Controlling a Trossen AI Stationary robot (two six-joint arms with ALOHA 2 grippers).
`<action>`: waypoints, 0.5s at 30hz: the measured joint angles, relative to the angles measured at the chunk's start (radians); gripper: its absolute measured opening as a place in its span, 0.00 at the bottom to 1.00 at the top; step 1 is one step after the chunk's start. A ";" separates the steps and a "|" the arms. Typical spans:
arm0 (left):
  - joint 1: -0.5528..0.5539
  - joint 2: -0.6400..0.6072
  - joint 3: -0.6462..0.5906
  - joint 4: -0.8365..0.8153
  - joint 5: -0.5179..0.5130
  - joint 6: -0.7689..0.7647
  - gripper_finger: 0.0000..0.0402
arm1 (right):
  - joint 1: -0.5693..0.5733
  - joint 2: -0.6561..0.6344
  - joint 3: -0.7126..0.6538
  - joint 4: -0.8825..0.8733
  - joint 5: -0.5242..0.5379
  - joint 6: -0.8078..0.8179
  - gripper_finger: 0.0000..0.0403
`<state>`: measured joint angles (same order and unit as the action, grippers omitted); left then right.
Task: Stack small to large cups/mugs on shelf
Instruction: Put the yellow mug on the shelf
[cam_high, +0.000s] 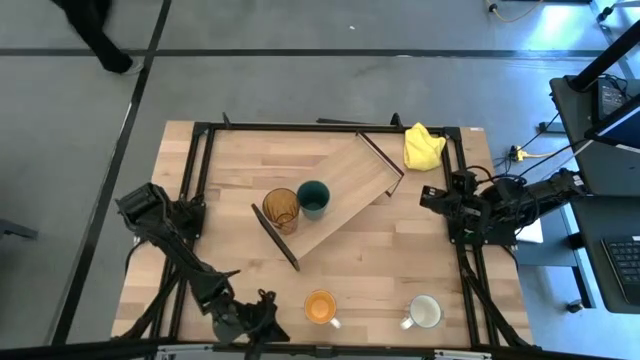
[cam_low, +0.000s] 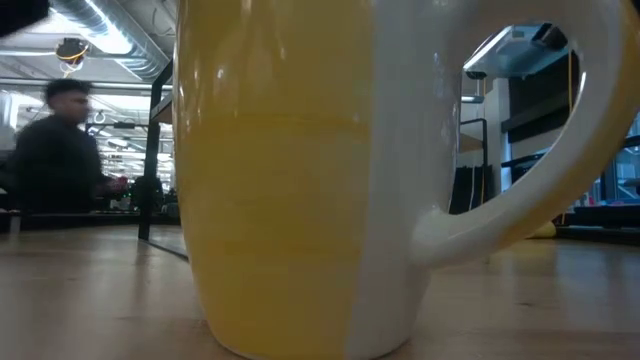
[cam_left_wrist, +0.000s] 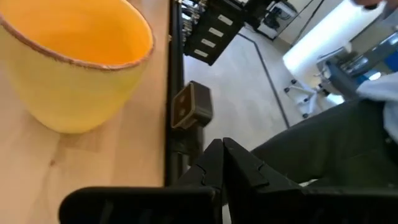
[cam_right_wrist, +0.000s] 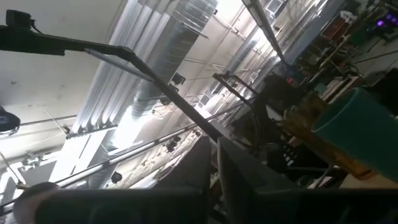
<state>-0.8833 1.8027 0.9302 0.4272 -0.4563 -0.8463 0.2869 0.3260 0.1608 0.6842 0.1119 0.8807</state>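
Observation:
The light-wood shelf (cam_high: 345, 195) stands slantwise on the table. The amber ribbed glass (cam_high: 281, 208) and the dark teal cup (cam_high: 313, 198) stand side by side on its near left end; both also show in the right wrist view, the cup (cam_right_wrist: 364, 124) in front of the glass (cam_right_wrist: 305, 115). The orange mug (cam_high: 321, 307) stands near the table's near edge, yellow outside (cam_left_wrist: 74, 62), and fills the low view (cam_low: 290, 180). The white mug (cam_high: 424, 312) stands to its right. My left gripper (cam_high: 262, 318) (cam_left_wrist: 222, 155) is shut and empty, left of the orange mug. My right gripper (cam_high: 430, 197) (cam_right_wrist: 214, 158) is shut and empty at the table's right edge.
A yellow cloth (cam_high: 422, 146) lies at the far right corner. A black frame (cam_high: 195, 160) runs around the table's edges. Bare table lies between the shelf and the two mugs. A person (cam_low: 60, 150) stands in the room beyond.

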 joint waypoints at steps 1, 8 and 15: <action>0.009 0.008 0.000 0.005 0.004 0.010 0.00 | 0.007 0.014 0.013 0.000 -0.001 0.000 0.08; 0.045 0.086 0.000 0.056 -0.042 0.004 0.00 | 0.051 0.112 0.127 0.000 -0.015 -0.049 0.08; 0.058 0.146 0.000 0.066 -0.211 -0.041 0.00 | 0.071 0.187 0.229 -0.001 -0.033 -0.075 0.08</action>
<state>-0.8256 1.9487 0.9302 0.4936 -0.6676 -0.8872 0.3580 0.5132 0.3894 0.6835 0.0789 0.8059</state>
